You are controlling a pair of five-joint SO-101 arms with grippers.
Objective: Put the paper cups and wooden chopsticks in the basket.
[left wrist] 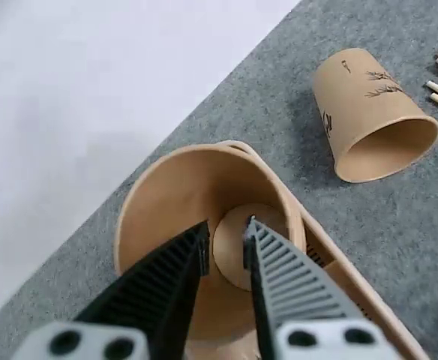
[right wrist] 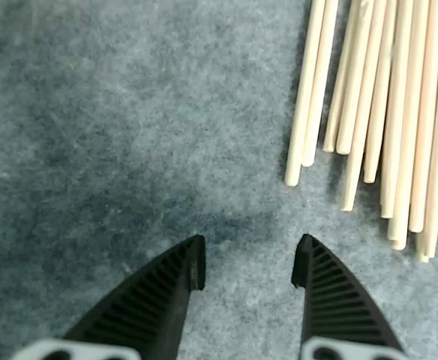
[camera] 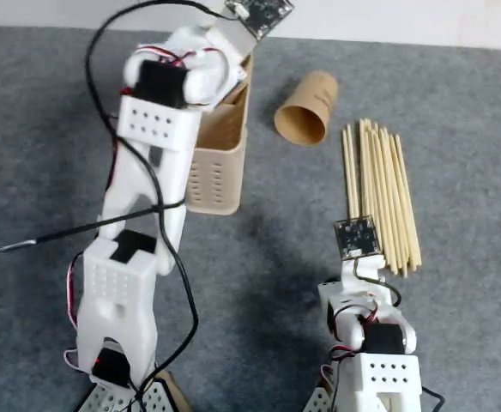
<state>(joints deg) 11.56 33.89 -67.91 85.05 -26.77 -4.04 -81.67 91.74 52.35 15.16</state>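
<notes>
I'm watching the left gripper [left wrist: 226, 236] hovering over the basket [camera: 220, 172] while the fallen cup [camera: 306, 107] is lying outside it.

Its jaws are standing only narrowly apart, gripping nothing, above an upright cup [left wrist: 174, 195] sitting mouth-up in the basket. In the high view the fallen cup is lying at the basket's 2 o'clock, long axis running 1 to 7 o'clock, mouth facing 7. The wooden chopsticks [camera: 383, 197] are lying at the basket's 4 o'clock, running 12 to 6. The right gripper [right wrist: 249, 259] is hanging partly open over the grey carpet [right wrist: 91, 112], beside their near ends.
</notes>
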